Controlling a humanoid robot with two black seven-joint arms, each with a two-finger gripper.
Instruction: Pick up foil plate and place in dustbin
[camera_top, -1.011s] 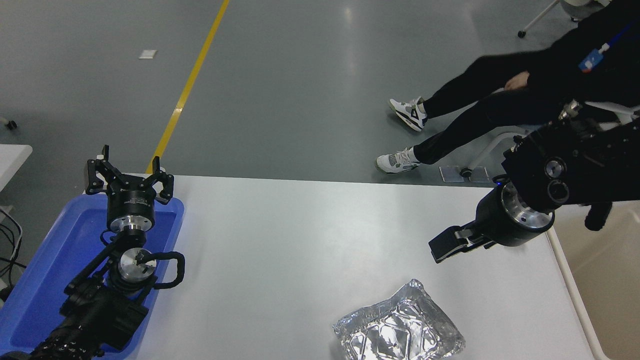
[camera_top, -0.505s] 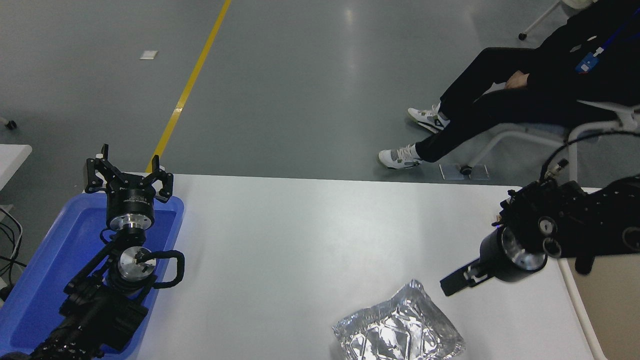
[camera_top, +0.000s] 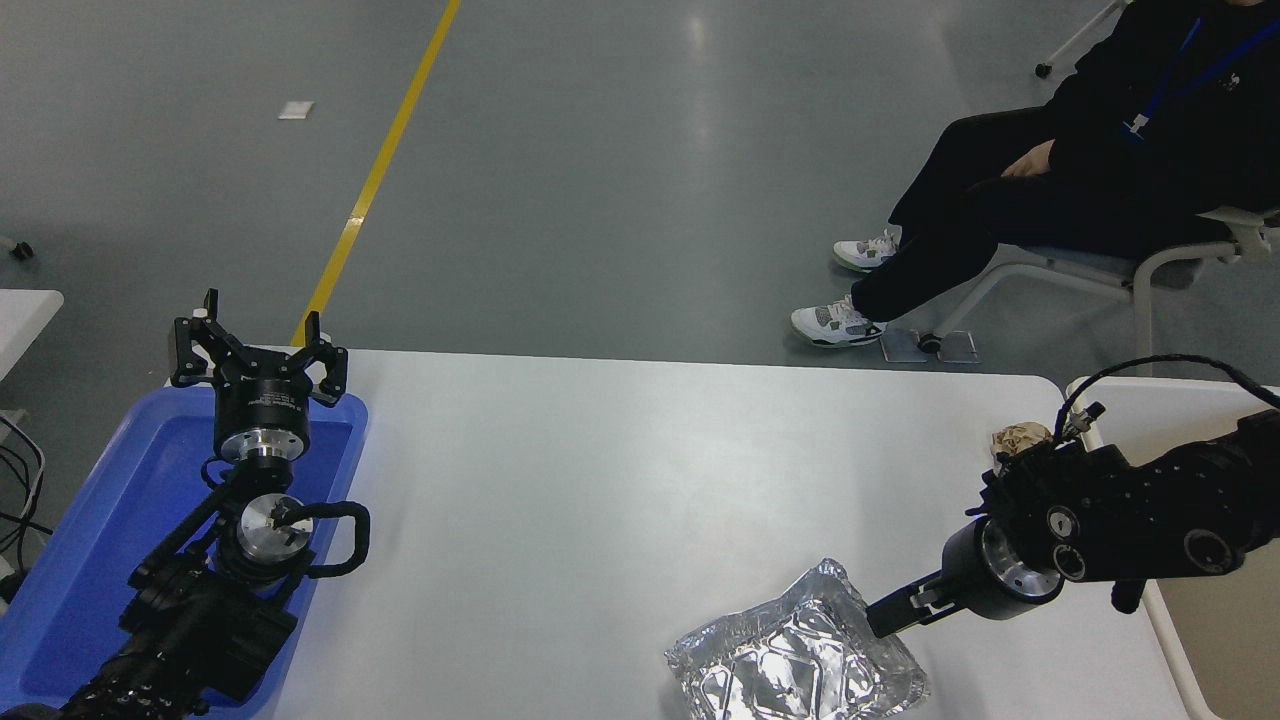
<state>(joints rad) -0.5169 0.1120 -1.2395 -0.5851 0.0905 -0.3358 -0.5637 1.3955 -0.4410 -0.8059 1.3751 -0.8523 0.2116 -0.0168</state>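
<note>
A white counter fills the lower part of the view, with grey floor and a yellow floor line beyond it. At the far left, a blue shallow plastic tray rests on the counter's left edge. The left arm is parked above that tray, and its left end effector points away from the camera with its black fingers spread wide apart, gripping nothing.

Near the counter's front edge, right of centre, lies the foil plate, shiny, crinkled and roughly square with a raised rim. The right end effector reaches in from the right, its tip at the plate's upper right rim. Its fingers appear as one narrow dark tip; whether they are apart or together, and whether they grip the rim, cannot be told.

Behind the right arm, a small crumpled tan paper ball sits near the counter's right edge. The cream dustbin stands just past that edge. At the upper right, a person in dark clothes and white trainers sits on a chair.
</note>
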